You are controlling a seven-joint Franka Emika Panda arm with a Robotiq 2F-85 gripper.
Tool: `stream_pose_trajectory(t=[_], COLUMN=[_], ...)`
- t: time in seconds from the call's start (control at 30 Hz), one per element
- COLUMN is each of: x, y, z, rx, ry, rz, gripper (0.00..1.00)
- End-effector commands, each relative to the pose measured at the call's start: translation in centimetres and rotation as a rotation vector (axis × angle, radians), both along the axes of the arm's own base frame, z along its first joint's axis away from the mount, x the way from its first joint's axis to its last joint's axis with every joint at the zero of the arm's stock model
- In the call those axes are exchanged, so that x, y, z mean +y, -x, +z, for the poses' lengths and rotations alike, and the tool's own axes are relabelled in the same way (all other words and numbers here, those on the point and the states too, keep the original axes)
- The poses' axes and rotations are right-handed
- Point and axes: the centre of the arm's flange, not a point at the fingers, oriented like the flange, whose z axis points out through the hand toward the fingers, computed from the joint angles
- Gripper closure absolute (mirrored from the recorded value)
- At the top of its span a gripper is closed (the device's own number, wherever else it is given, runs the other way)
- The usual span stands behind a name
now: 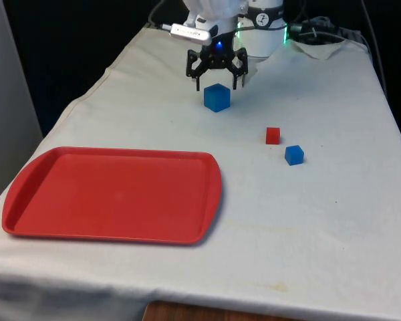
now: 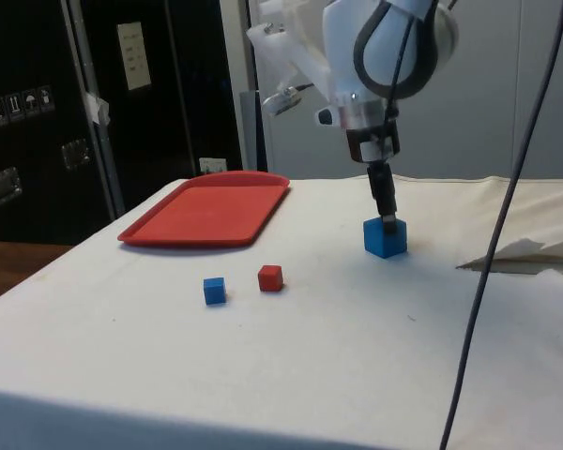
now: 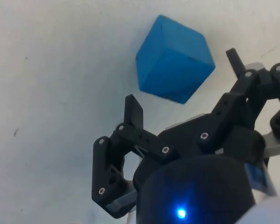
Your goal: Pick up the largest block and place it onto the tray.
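Note:
The largest block (image 1: pixel 216 97) is a blue cube on the white cloth near the table's far end. My gripper (image 1: pixel 216 85) hangs open just above it and slightly to its far side, with a finger on each side of the cube's top. From the side, the fingertips (image 2: pixel 389 221) reach down to the top edge of the cube (image 2: pixel 386 238). In the wrist view the cube (image 3: pixel 175 59) lies just beyond my open gripper (image 3: pixel 183 78), ungrasped. The red tray (image 1: pixel 113 194) lies empty at the front view's left, towards the near edge.
A small red block (image 1: pixel 273 136) and a small blue block (image 1: pixel 294 154) sit to the front view's right of the cube, apart from each other. Crumpled cloth (image 1: pixel 324 47) bunches at the far right by the robot's base. A black cable (image 2: pixel 507 216) hangs across the side view.

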Motion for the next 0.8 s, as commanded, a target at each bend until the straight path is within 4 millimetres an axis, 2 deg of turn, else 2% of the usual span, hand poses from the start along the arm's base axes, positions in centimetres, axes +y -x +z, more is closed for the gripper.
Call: stream_pose_trajectory(t=[0.0,0.63,0.67,0.7,0.73,0.77], x=[0.12,0.16,0.18,0.06,0.18,0.17], y=[0.01,-0.38,-0.42,-0.45,-0.41,-0.4], z=[-0.12,-0.57,-0.58,-0.57,-0.61,-0.61], rx=[-0.012,-0.022,-0.022,-0.014,-0.021,-0.021], ry=[-0.004,0.02,0.021,0.022,0.021,0.021], rz=[0.004,0.019,0.02,0.021,0.02,0.019], gripper=[0.0,0.0,0.04,0.12,0.12,0.22])
